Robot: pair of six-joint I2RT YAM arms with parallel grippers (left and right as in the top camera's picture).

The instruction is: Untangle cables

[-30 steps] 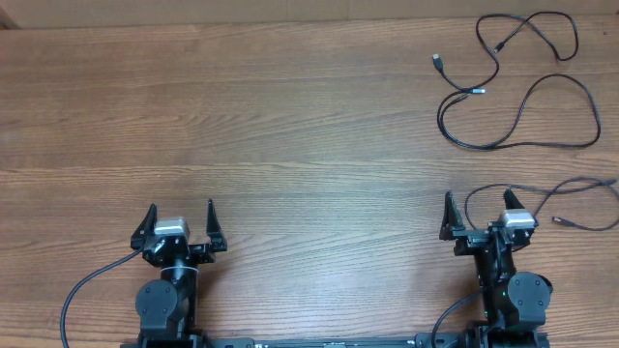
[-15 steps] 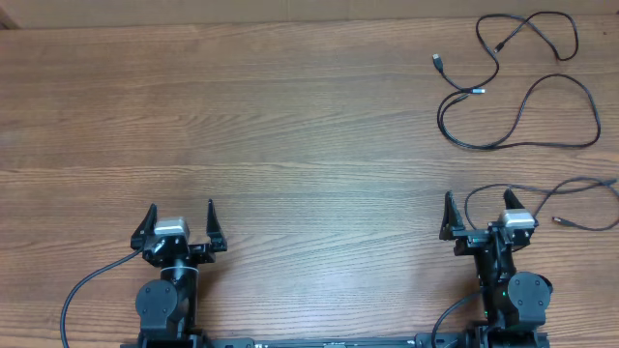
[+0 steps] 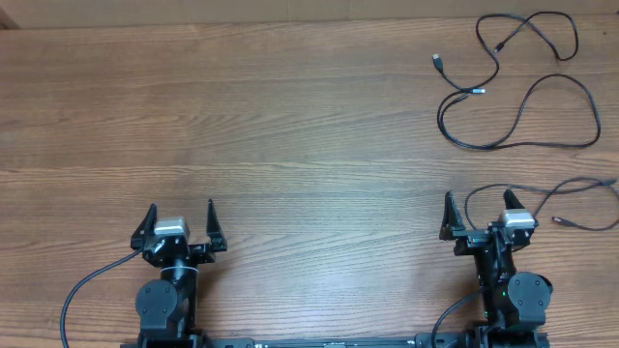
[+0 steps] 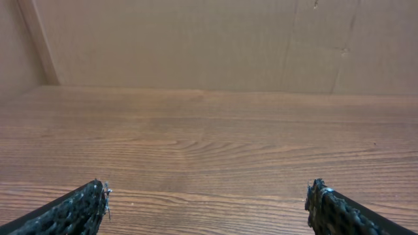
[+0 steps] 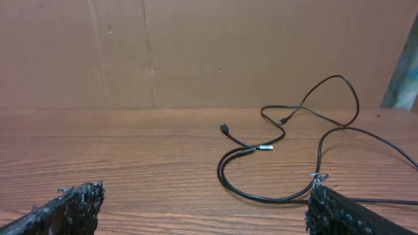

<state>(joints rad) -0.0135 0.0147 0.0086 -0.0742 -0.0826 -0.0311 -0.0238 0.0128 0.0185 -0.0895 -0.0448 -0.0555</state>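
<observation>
The cables lie as separate loose black strands at the table's far right. One forms a wide loop (image 3: pixel 522 143), and another curls above it (image 3: pixel 542 16) by the back edge. Small silver-tipped plugs (image 3: pixel 479 92) lie between them. A third strand arcs around my right gripper (image 3: pixel 477 205), its plug (image 3: pixel 559 220) just to the right. That gripper stands open and holds nothing. In the right wrist view the loop (image 5: pixel 271 200) passes in front of the open right gripper (image 5: pixel 207 186) and runs close by its right fingertip. My left gripper (image 3: pixel 181 215) (image 4: pixel 206 189) is open over bare wood.
A brown cardboard wall (image 4: pixel 196 39) stands along the table's back edge (image 3: pixel 290 24). Thicker black arm wires (image 3: pixel 82 290) trail from both arm bases at the front edge.
</observation>
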